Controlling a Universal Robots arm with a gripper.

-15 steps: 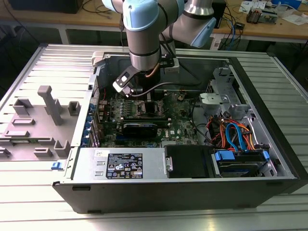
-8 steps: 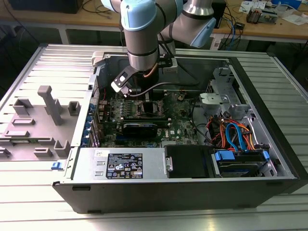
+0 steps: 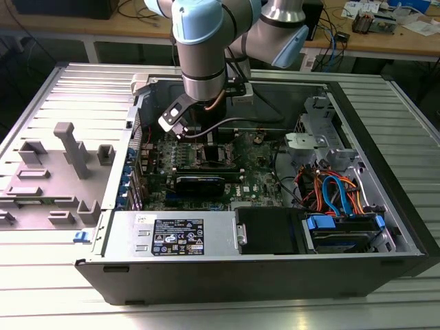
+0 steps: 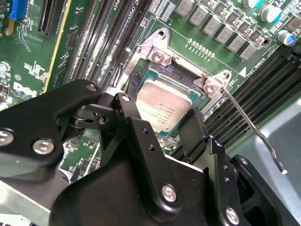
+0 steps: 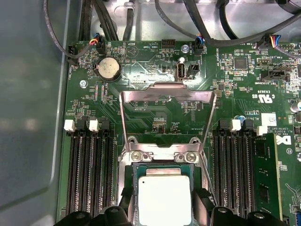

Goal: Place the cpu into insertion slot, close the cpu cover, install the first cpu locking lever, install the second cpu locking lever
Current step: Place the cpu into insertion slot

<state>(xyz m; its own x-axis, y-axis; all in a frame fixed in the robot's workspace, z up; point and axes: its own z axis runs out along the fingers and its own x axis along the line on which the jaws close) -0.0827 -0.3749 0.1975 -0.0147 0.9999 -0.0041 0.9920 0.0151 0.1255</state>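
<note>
cpu: one, in insertion slot | cpu cover: one, raised | gripper: one, parted, holding nothing

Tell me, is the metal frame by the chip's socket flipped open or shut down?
Open. In the first wrist view the cpu cover stands tilted up from its hinge, with the cpu bare in front of it.

A label with tiny print sticks on the near grey box. Small white letters mark the green board. Faint print lies on the cpu. All too small to read.
</note>
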